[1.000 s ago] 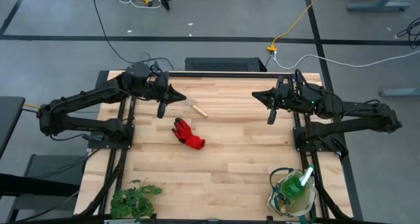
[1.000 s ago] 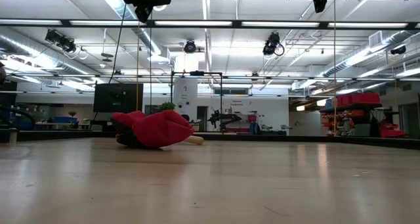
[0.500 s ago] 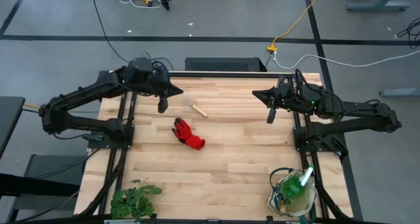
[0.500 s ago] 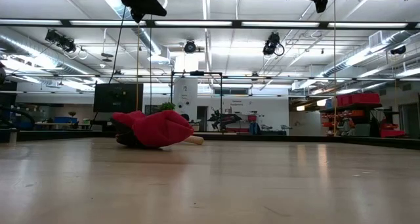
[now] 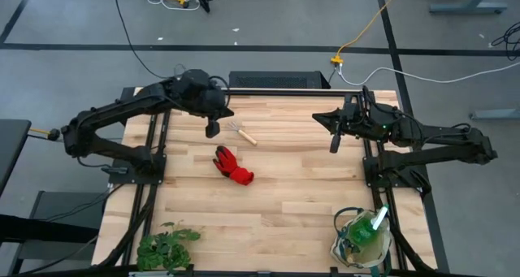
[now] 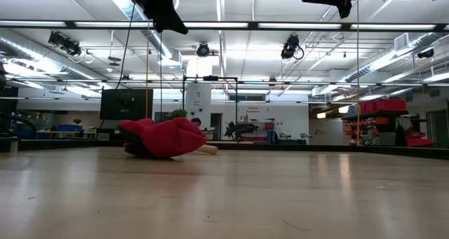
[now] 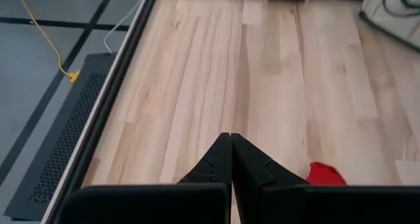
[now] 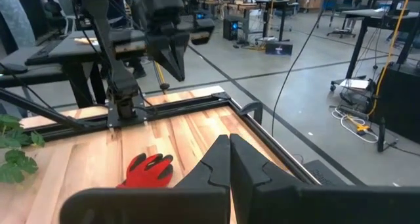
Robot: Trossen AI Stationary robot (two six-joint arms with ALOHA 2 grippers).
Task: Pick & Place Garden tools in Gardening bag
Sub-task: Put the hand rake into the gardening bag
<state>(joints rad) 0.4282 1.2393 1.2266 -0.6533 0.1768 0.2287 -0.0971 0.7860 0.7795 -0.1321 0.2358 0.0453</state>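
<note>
A red glove (image 5: 233, 165) lies on the wooden table left of its middle; it also shows in the low view (image 6: 165, 137). Just beyond it lies a wooden-handled hand rake (image 5: 241, 132), tines toward the left. The cream gardening bag (image 5: 361, 238) stands at the near right corner with a green spray bottle (image 5: 367, 228) inside. My left gripper (image 5: 213, 131) hangs shut above the table, just left of the rake, and holds nothing. My right gripper (image 5: 333, 143) waits shut and empty, high over the far right.
A leafy green plant bunch (image 5: 166, 246) lies at the near left corner. The dark frame rails (image 5: 268, 91) run along the table's far edge and sides. Bare wood spreads between the glove and the bag.
My left gripper has gone toward the table's right edge, closer to the rake, and has tipped to point more steeply down. It has stayed shut. The glove, rake and bag have not moved.
</note>
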